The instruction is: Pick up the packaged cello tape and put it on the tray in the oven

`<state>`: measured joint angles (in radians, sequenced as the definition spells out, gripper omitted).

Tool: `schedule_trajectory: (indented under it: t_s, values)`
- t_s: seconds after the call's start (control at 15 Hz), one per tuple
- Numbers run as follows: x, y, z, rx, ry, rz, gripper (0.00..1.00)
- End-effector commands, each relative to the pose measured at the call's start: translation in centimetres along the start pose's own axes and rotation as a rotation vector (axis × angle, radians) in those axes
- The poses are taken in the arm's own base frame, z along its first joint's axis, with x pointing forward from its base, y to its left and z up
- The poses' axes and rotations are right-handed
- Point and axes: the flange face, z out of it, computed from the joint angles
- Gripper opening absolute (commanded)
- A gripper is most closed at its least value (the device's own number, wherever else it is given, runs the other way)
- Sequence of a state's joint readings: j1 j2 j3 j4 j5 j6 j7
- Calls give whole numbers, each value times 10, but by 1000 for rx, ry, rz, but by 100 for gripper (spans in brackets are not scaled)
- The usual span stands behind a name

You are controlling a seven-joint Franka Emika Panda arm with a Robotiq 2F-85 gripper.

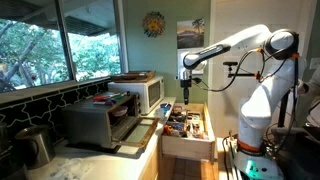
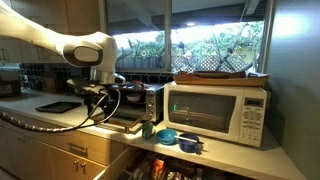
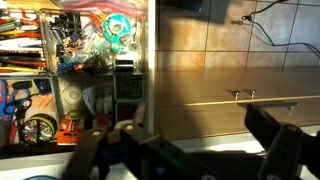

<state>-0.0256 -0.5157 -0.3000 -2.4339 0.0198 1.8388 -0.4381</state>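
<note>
Jaws: the gripper [image 1: 186, 96] has its jaws spread wide. In the wrist view the fingers [image 3: 285, 145] frame only empty space, and nothing is held.
Jaw position: pointing down beside the open drawer [image 1: 186, 128], clear of its contents.
Task thing: the packaged cello tape is judged to be the clear pack with a teal ring [image 3: 113, 27] lying among the drawer clutter. This identification is not certain.
Tape relative to jaws: not between the jaws. In the wrist view it lies well apart from them, up and to the side of the nearer finger, deep in the drawer.
Oven: the oven [image 1: 98, 120] sits on the counter [image 1: 110, 150] beside the drawer, with its front door dropped open.
Tray: the cavity is visible, with a bowl on the rack or tray inside.
Microwave: the white microwave [image 2: 220, 112] stands next to the oven and has no part in the task.
Done: nothing so far. The tape is not yet grasped.
Left: align the jaws over the pack, descend, close, lift clear of the drawer, carry it to the oven and release it on the tray.
Progress judgement: at the approach stage, before the pick.
</note>
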Motion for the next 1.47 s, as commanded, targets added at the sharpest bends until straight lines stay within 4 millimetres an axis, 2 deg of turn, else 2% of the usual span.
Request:
schedule_trajectory:
  t_s: [0.0,0.13,0.4,0.53,0.67,0.87,1.07,1.13,1.2,1.4]
  values:
    - [0,0,0,0,-1,0,100]
    - [9,3,-1,-101,116,59,100]
    - [42,1,7,-201,340,117,100]
    - [61,2,34,-270,387,112,100]
    - [73,10,51,-329,400,145,100]
    - [84,36,71,-365,377,219,100]
    - [90,59,72,-341,362,208,100]
    - [94,60,73,-256,345,203,100]
    - [85,52,73,-321,364,221,100]
    - [88,55,72,-317,364,213,100]
